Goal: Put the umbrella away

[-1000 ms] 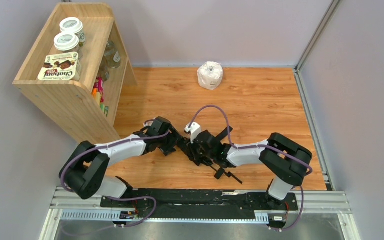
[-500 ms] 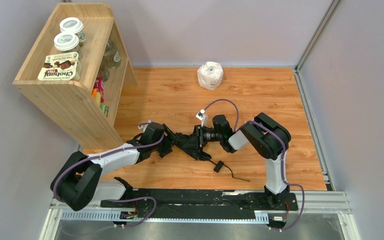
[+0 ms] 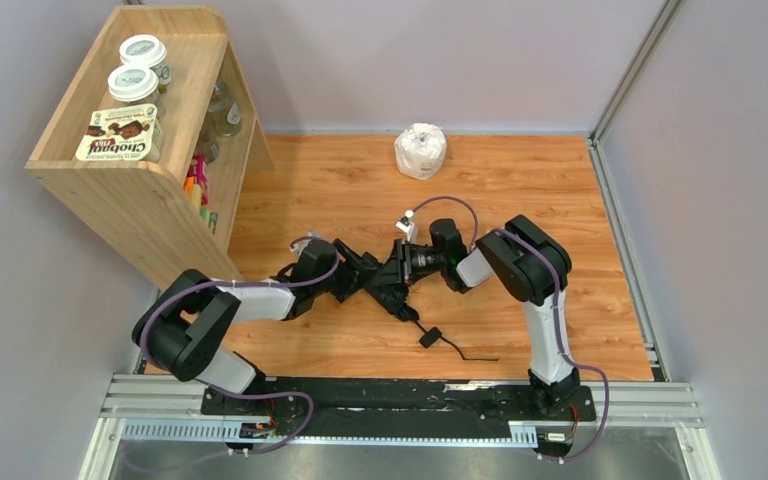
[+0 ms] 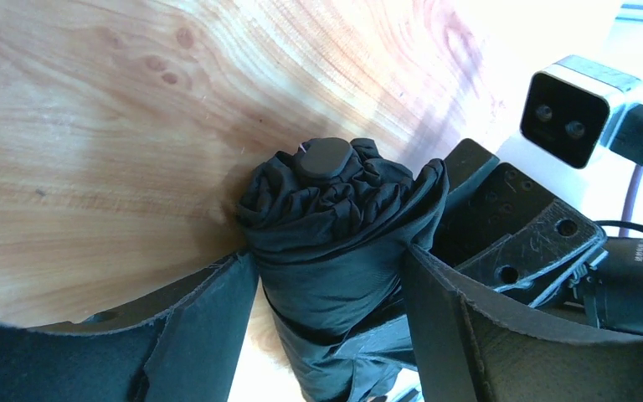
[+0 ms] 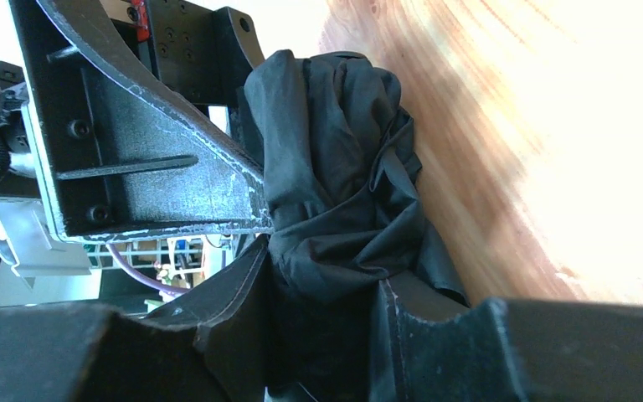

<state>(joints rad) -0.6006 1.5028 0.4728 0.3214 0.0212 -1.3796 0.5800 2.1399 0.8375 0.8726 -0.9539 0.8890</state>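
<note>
Black umbrella [image 4: 335, 234] mid-handling
Right gripper [image 5: 326, 280] clamped its fabric; left gripper [image 4: 328, 264] straddled it, hold unclear; soft cloth between the jaws looked likely to slip

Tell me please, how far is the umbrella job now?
Done: the black fabric folding umbrella is bundled shut. In hand: the right end effector pinches its fabric; the left end effector straddles the capped end. Remaining: the thin black cord lies loose, with its small black tab on the brown wooden table; nothing is stored yet.
</note>
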